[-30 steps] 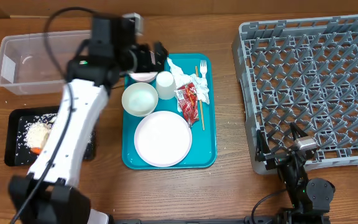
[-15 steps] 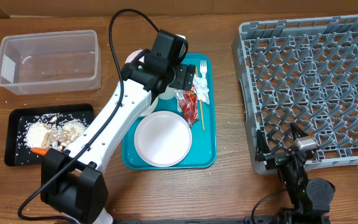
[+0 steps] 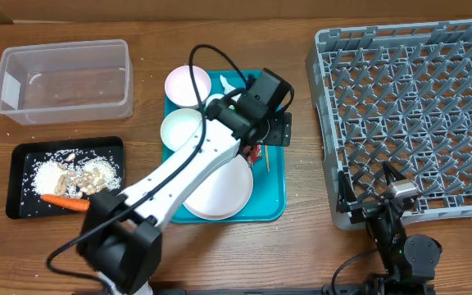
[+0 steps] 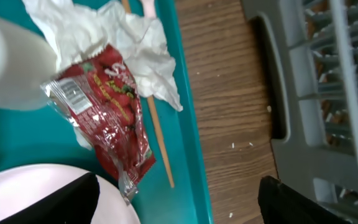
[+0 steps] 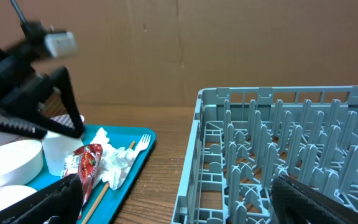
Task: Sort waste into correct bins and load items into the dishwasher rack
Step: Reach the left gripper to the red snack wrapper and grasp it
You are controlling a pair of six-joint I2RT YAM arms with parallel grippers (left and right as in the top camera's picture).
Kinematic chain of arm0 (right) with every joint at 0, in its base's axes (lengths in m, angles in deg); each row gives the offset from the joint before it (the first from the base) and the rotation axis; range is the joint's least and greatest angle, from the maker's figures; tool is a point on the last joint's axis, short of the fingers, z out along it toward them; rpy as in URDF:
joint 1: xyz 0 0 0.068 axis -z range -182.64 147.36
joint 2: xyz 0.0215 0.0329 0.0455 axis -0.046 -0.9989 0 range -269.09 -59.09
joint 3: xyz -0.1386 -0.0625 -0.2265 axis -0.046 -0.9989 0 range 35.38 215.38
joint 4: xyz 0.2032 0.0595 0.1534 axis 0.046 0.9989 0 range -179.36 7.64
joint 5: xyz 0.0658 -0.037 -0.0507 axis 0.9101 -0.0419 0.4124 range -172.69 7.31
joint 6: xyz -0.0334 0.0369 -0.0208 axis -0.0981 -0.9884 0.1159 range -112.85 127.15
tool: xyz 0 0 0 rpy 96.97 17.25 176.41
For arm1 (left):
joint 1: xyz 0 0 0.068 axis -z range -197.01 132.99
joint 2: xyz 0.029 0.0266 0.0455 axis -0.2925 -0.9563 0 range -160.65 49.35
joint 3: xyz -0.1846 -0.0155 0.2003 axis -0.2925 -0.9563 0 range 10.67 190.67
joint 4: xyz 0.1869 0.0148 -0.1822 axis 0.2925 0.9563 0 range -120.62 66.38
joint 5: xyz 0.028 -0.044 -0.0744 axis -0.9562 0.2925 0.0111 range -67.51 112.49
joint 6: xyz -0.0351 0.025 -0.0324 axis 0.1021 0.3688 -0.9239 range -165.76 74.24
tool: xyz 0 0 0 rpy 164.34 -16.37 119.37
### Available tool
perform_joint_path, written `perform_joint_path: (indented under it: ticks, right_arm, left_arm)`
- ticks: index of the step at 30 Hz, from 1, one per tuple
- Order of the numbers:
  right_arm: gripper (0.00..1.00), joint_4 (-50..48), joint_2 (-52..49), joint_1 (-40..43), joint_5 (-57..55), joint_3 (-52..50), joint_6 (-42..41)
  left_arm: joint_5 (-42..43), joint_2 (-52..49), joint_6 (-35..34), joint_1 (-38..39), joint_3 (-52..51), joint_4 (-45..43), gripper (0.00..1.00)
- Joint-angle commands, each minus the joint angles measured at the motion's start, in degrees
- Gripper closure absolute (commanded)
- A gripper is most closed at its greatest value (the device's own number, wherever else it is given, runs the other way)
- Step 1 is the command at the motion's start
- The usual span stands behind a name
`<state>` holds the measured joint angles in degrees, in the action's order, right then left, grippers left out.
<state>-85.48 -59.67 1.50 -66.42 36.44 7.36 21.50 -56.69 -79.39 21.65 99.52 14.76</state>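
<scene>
My left gripper (image 3: 270, 135) hangs open over the right side of the teal tray (image 3: 279, 205), nothing between its fingers (image 4: 73, 199). Just ahead of it lie the red-and-white wrapper (image 4: 104, 115), a crumpled white napkin (image 4: 123, 37) and the thin wooden stick (image 4: 160, 143), with the white cup (image 4: 5, 68) to their left. On the tray also sit the white plate (image 3: 215, 192) and two pale bowls (image 3: 188, 84) (image 3: 180, 131). The fork (image 5: 142, 143) lies at the tray's far corner. My right gripper (image 3: 381, 190) stands open at the front left corner of the grey dishwasher rack (image 3: 412, 123).
The clear tub (image 3: 64, 82) stands at the back left. In front of it the black tray (image 3: 23, 209) holds beige scraps (image 3: 76, 174) and the carrot (image 3: 64, 201). A strip of bare wood (image 3: 301, 139) separates the teal tray from the rack.
My left arm swung right from above the tray's back-left bowl to over the wrapper near the tray's right edge, uncovering that bowl. Its jaws narrowed slightly. The right arm stayed still.
</scene>
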Motion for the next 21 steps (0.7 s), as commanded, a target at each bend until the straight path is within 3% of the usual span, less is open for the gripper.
perform_joint_path:
  ticks: [1,7,14,21]
  right_arm:
    - [0.00,-0.37,0.42,0.22,-0.17,-0.57,0.02]
    - [0.00,-0.37,0.42,0.22,-0.20,-0.57,0.02]
    - [0.00,-0.37,0.42,0.22,-0.17,-0.57,0.02]
    - [0.00,-0.37,0.42,0.22,-0.20,-0.57,0.02]
  left_arm:
    - [-3.52,-4.94,-8.07,0.37,-0.26,-0.50,0.12]
    - [-3.98,-10.91,-8.79,0.24,-0.24,-2.71,0.17]
    - [-9.94,-11.23,-7.02,0.20,-0.24,-3.41,0.21]
    - [-9.92,-13.92,-6.40,0.37,-0.26,-4.81,0.23]
